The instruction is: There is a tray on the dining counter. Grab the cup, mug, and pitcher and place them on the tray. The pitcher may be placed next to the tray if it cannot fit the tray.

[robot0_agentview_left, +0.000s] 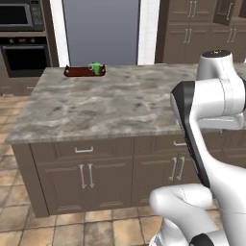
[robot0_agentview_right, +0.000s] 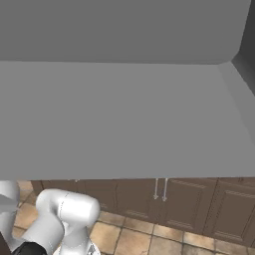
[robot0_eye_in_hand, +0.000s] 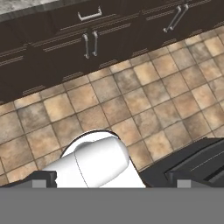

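The big island, the dining counter with its grey marbled stone top over dark brown cabinets, takes up most of the room from the left base view. Its near face shows drawers and doors with pale metal handles, and the tan and brown tiled floor runs along its foot. Behind it stand tall dark cabinets, a pale grey panel, and a black wall oven with a microwave above it at the far left.

The white arm with its dark joints rises at the right of that view, folded over on itself beside the island's near right end.

At the far left corner of the stone top lies the dark red-brown rectangular wooden tray with low raised edges. The small bright green cup stands upright on the right-hand part of the tray. From this far I cannot make out finer detail on either one.

The two-finger claw points down at the floor tiles in front of the cabinet doors, well away from the tray. In the hand view its dark tips sit far apart at the bottom corners, so the jaws stand wide, with nothing between them.
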